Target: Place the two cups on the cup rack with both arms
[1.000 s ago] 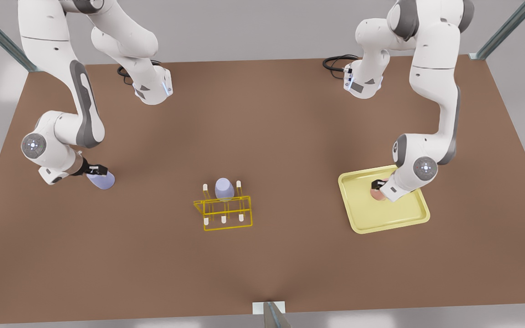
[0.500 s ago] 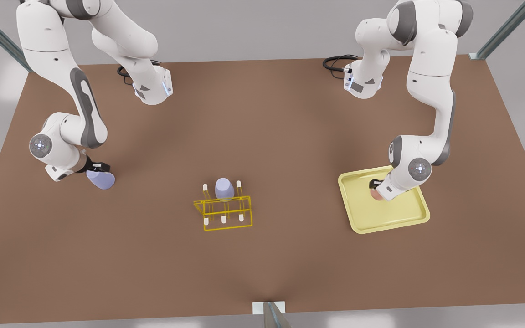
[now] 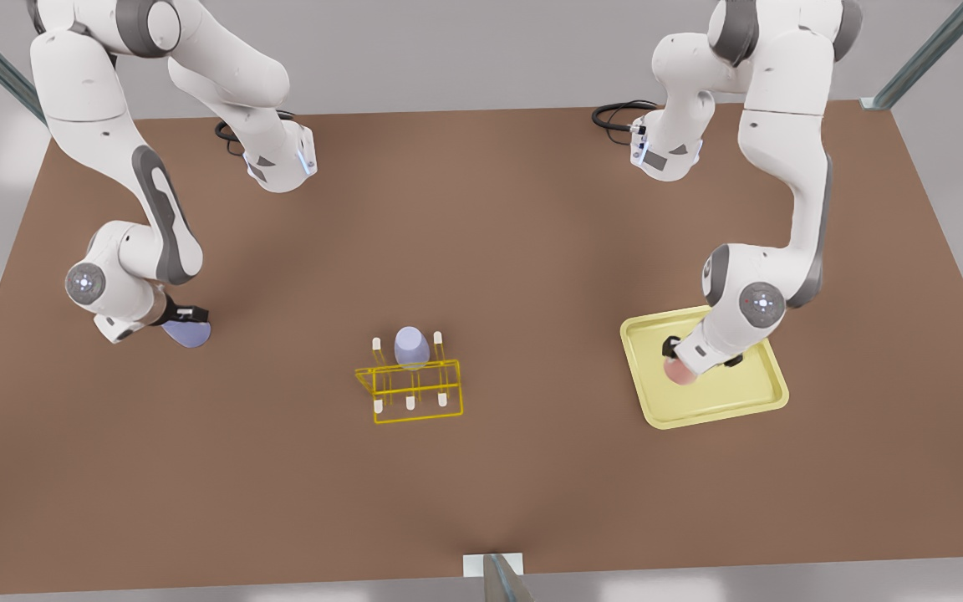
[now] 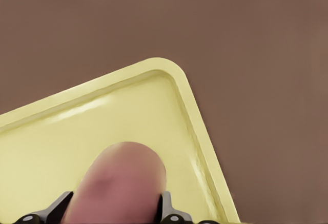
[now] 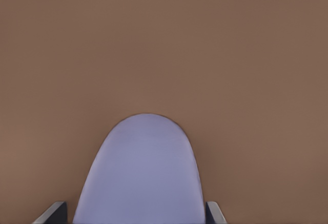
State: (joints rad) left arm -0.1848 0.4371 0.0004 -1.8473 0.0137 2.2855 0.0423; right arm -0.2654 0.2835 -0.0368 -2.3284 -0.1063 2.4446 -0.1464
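Observation:
A pale pink cup (image 3: 681,374) hangs over the flat yellow tray (image 3: 720,405) at the front view's right, and my left gripper (image 3: 685,363) is shut on it. The left wrist view shows the pink cup (image 4: 120,183) between the black fingers (image 4: 170,212), over the tray's corner (image 4: 169,75). At the front view's left, my right gripper (image 3: 180,318) is open around a lavender cup (image 3: 188,334) resting on the table. That cup (image 5: 143,172) sits between the fingers (image 5: 215,214). The yellow wire rack (image 3: 411,390) stands mid-table with an identical lavender cup (image 3: 411,347) on a back peg.
The brown table (image 3: 481,234) is open between the rack and each arm. Both arm bases (image 3: 281,163) (image 3: 665,150) stand at the far edge with black cables. A small grey bracket (image 3: 494,568) sits at the near edge.
The left gripper has carried the pink cup a little toward the front view's left and nearer edge of the tray. The right arm's wrist has swung inward over the lavender cup.

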